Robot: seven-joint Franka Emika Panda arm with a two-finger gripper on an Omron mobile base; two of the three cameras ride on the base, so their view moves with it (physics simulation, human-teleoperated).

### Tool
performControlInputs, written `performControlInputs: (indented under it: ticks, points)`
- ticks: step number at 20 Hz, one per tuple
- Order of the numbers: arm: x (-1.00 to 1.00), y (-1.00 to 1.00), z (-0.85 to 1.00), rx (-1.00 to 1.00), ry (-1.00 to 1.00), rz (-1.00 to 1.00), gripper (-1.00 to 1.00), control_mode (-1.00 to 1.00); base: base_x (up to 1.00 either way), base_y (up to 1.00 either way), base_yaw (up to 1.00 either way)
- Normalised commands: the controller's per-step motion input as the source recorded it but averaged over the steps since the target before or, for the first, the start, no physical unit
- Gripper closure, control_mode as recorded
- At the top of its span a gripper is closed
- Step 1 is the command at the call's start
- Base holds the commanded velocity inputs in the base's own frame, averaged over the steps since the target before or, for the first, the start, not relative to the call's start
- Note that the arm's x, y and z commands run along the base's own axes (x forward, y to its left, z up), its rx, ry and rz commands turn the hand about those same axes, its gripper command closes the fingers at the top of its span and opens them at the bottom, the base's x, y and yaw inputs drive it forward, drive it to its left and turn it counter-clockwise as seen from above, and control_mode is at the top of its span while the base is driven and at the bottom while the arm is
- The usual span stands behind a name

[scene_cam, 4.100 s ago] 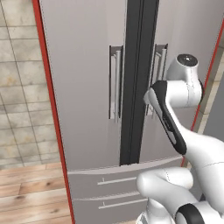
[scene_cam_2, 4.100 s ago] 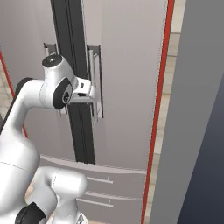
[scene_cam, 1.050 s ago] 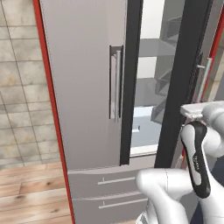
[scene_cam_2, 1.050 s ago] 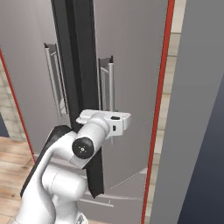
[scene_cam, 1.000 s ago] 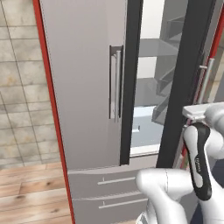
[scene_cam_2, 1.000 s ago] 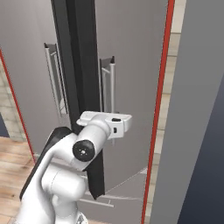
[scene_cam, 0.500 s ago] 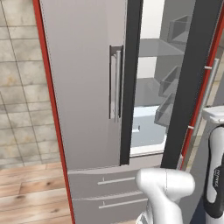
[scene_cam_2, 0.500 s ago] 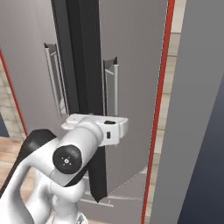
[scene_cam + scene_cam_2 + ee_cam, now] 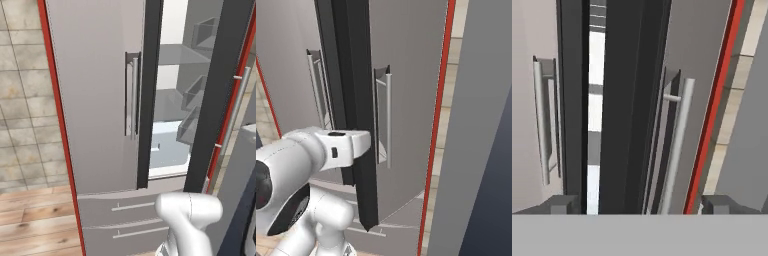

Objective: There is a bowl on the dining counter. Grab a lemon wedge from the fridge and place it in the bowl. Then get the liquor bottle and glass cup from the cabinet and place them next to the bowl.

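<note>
Fridge [image 9: 100,125], right door ajar

A tiled wall [image 9: 22,105] of mottled beige-grey squares with dark grout lines fills the left side of the left base view, and a wooden plank floor [image 9: 35,220] in warm light brown meets its foot. A thin red vertical trim [image 9: 57,125] stands between that wall and the appliance beside it, and a matching red strip [image 9: 437,125] runs down the right base view. Just right of that strip a band of beige tiles [image 9: 453,55] shows, and beyond it a tall plain grey panel [image 9: 476,130] shades to darker blue-grey at the picture's edge.
</note>
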Motion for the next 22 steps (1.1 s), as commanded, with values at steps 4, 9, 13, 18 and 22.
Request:
performControlInputs:
  ticks: [4, 9, 13, 18, 22]
  points:
    - [0.00, 0.83, 0.17, -0.15, 0.29, 0.00, -1.00, -1.00, 0.00, 0.00, 0.00]
    - [0.31, 0.73, 0.01, -0.16, 0.17, 0.00, -1.00, -1.00, 0.00, 0.00, 0.00]
    - [0.44, 0.61, -0.09, -0.23, 0.00, -0.05, -1.00, -1.00, 0.00, 0.00, 0.00]
    - [0.67, 0.46, -0.29, -0.29, 0.00, -0.08, -1.00, -1.00, 0.00, 0.00, 0.00]
    - [0.75, 0.21, -0.04, -0.21, 0.04, -0.02, -1.00, -1.00, 0.00, 0.00, 0.00]
